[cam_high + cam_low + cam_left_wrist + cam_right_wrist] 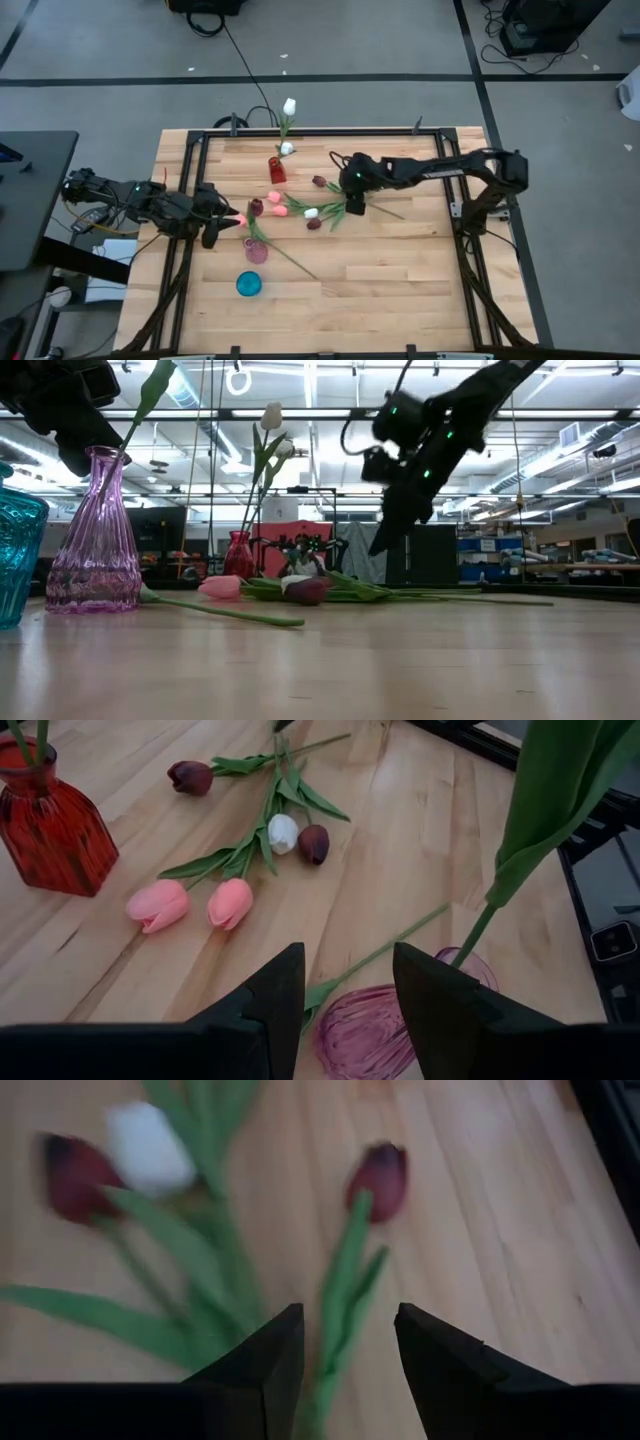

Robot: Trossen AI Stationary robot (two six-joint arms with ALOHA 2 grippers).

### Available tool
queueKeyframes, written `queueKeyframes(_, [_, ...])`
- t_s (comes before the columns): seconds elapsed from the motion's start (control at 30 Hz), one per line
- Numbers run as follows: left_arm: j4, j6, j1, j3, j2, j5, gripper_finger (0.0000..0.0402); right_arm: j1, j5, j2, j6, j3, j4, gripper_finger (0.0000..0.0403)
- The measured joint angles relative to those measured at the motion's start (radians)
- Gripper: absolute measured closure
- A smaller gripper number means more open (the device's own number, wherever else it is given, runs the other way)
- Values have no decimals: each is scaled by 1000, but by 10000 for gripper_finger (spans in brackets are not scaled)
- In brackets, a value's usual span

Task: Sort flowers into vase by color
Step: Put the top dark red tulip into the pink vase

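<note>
The right tool [354, 207] is held above the wooden desk [400, 270] with its fingers spread and nothing between them. Directly under it and just ahead of its tips lies a loose cluster of flowers: a dark maroon tulip [380, 1178] whose green stem runs down between the spread fingers, and, off to one side of that stem, a white tulip [148, 1146] beside a second maroon tulip [74, 1175]. The left tool [345, 995] is also seen with its fingers spread and empty, poised just above the pink glass vase [256, 250], whose rim shows immediately below its tips. A green stem with a broad leaf [545, 810] rises out of that vase close beside the tool's fingers. Ahead of the left tool, two pink tulips [192, 904] are lying side by side on the desk, with a white and a maroon head just beyond them and one more maroon head [190, 777] farther off. A red vase [48, 825] holding two white tulips [289, 106] is placed beyond the pink pair, to one side. A blue vase [248, 284] is set to one side of the left tool, just past the pink vase.
</note>
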State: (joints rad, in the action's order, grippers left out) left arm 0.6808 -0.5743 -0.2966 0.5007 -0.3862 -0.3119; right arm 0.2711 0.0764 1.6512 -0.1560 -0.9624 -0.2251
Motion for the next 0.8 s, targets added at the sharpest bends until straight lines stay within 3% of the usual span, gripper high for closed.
queueKeyframes(0.13, [4, 21, 0, 0, 0, -4, 241, 45, -87, 117, -25, -59, 20, 231])
queueKeyframes(0.27, [5, 20, 0, 0, 0, -5, 241, 70, -99, 207, -50, -133, 1, 231])
queueKeyframes(0.8, [26, -7, 0, 0, 0, -6, 241, 95, -190, 281, -23, -165, 28, 231])
